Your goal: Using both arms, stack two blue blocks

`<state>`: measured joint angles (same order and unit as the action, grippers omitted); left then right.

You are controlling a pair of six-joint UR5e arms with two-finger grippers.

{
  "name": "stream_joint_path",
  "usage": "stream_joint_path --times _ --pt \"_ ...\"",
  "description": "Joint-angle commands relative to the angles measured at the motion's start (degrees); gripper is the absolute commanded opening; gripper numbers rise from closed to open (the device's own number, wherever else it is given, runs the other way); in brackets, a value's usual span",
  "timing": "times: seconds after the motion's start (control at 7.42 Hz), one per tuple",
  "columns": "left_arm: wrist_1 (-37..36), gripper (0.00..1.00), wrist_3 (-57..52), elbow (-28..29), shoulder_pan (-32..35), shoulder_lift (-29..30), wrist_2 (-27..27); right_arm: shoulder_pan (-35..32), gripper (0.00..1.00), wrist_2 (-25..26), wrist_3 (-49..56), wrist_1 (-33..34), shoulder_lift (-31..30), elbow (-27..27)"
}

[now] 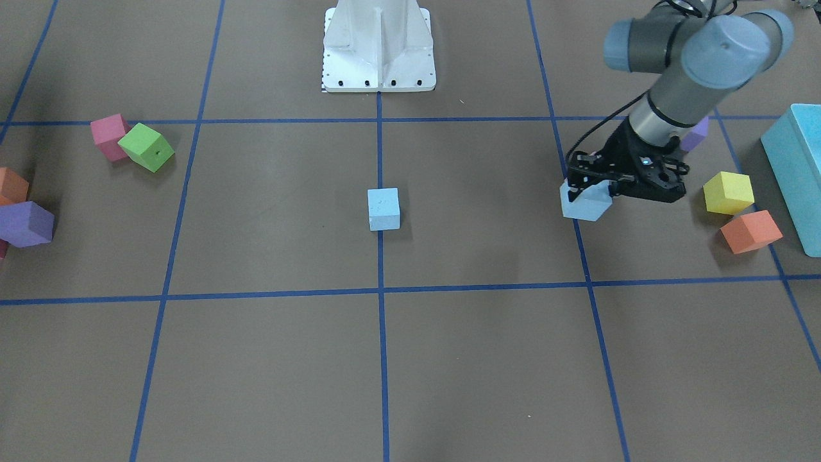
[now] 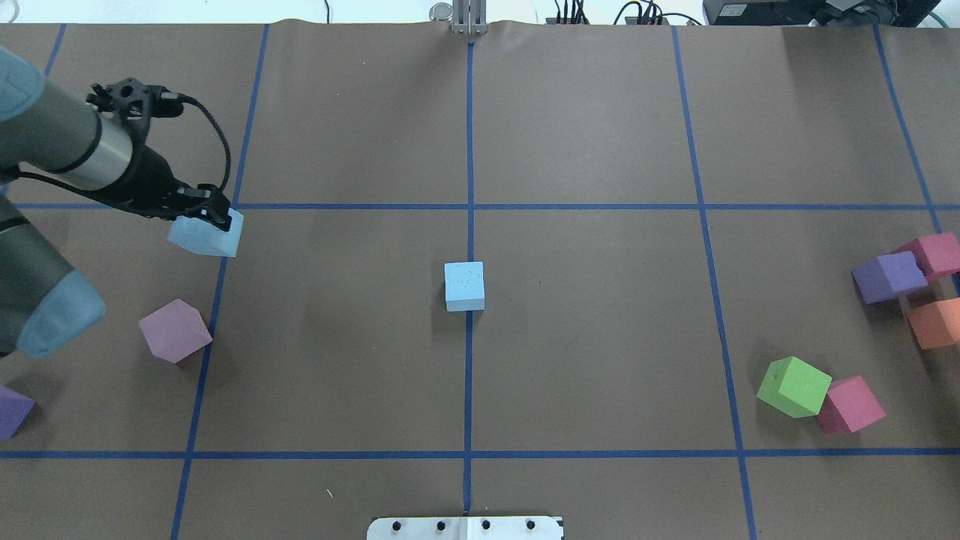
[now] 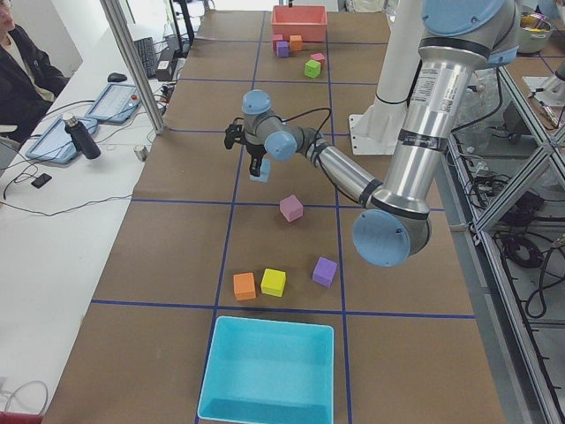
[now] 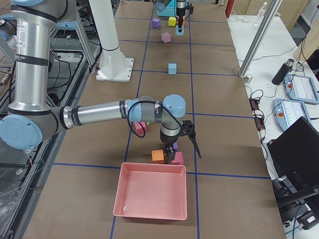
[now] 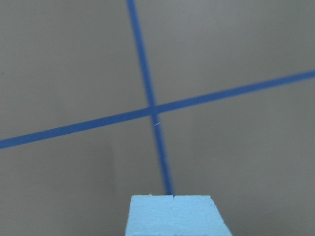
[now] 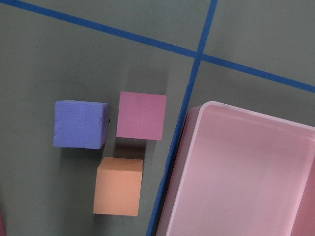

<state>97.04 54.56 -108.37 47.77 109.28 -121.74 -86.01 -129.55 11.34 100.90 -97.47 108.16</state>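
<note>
One blue block sits on the table on the middle tape line, between two crossings; it also shows in the overhead view. My left gripper is shut on the second blue block and holds it tilted above the table, well to the left of centre in the overhead view. That block fills the bottom edge of the left wrist view. My right gripper shows only in the exterior right view, above a cluster of cubes, and I cannot tell whether it is open or shut.
A turquoise bin, a yellow cube and an orange cube lie near the left arm. A mauve cube lies behind it. A green cube and a pink bin are on the right side.
</note>
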Motion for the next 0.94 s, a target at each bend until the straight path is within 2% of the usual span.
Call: stream_joint_path --times 0.0,0.13,0.4,0.54,0.81 --pt "-17.59 0.00 14.83 -1.06 -12.38 14.75 9.04 -0.04 1.00 -0.18 -0.62 0.00 0.00 0.04" --pt "-20.29 0.00 18.61 0.07 -16.09 19.52 11.50 -0.04 1.00 -0.18 -0.53 0.00 0.08 0.04" --pt "-20.05 0.00 19.79 10.22 -18.58 28.05 14.24 -0.04 1.00 -0.35 -0.62 0.00 0.00 0.04" --pt "-19.27 0.00 19.01 13.50 -18.68 30.18 15.56 -0.04 1.00 -0.44 -0.62 0.00 0.00 0.04" --pt "-15.40 0.00 15.24 14.67 -18.68 30.29 15.48 -0.04 1.00 -0.61 -0.62 0.00 0.00 0.04"
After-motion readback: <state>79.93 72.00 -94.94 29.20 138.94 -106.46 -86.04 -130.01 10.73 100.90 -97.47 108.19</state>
